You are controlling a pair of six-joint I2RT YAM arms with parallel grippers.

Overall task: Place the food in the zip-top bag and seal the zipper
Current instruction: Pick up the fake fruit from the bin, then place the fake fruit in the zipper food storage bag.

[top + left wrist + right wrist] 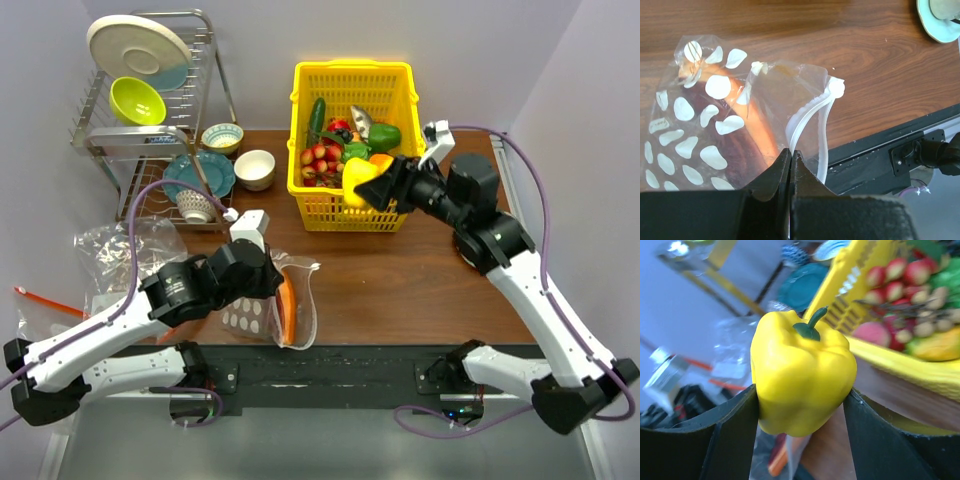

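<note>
Yellow pepper (802, 375) is clamped in my right end effector (802, 410) by the yellow basket (310, 205), my left end effector (791, 159) is pinched shut on the mouth of the zip-top bag (700, 125) at the near edge of the desk (400, 285), so, mid-loading, next I carry it into that seemingly narrow opening.

Yellow pepper (802, 385), white-dotted clear bag (690, 145), orange slice (762, 131), yellow basket (352, 66)

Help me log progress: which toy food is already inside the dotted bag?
The orange slice, inside the zip-top bag the left gripper pinches. The yellow pepper is in the right gripper; the rest lie in the yellow basket.
</note>
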